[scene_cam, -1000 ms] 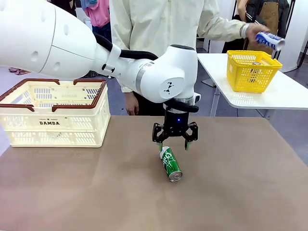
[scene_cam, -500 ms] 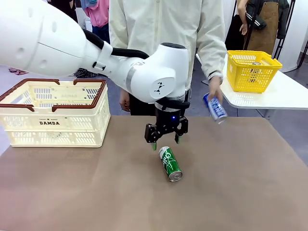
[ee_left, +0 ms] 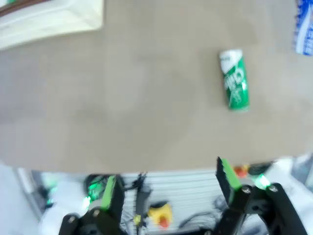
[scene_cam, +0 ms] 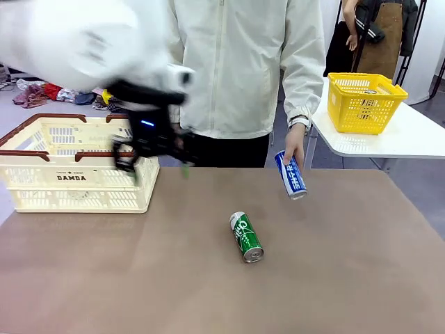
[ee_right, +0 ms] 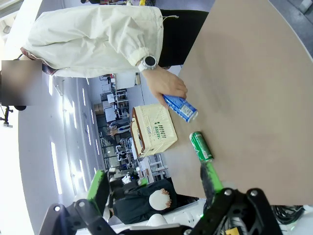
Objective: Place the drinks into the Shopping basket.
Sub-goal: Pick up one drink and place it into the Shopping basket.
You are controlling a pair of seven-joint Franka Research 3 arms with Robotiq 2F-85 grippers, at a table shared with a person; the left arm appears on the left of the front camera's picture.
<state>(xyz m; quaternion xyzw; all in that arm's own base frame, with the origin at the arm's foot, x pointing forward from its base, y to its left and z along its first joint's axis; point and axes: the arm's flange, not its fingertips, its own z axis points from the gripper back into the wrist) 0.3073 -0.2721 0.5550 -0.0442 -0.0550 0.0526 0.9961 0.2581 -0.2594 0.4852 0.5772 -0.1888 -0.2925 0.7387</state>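
A person's hand holds a blue-and-white drink can (scene_cam: 290, 175) by its top, tilted, with its lower end at or just above the brown table's far middle. The same can appears under the hand (ee_right: 180, 108) and at the picture's edge (ee_left: 304, 29). A green can (scene_cam: 246, 236) (ee_left: 234, 79) (ee_right: 201, 146) lies on its side mid-table. The cream Shopping basket (scene_cam: 76, 182) (ee_right: 155, 128) stands at the far left. My left gripper (scene_cam: 154, 164) (ee_left: 168, 185) is blurred beside the basket's right end, open and holding nothing. My right gripper (ee_right: 154, 183) hangs open and holds nothing, well back from the cans.
A yellow basket (scene_cam: 364, 104) sits on a white side table (scene_cam: 410, 136) at the far right. The person (scene_cam: 236, 62) stands at the far edge, behind the table's middle. Bare brown tabletop (scene_cam: 348, 278) stretches across the front and right.
My left arm swung from above the green can leftwards to the cream basket, still open and carrying nothing. The person brought the blue-and-white can from the yellow basket down to the table.
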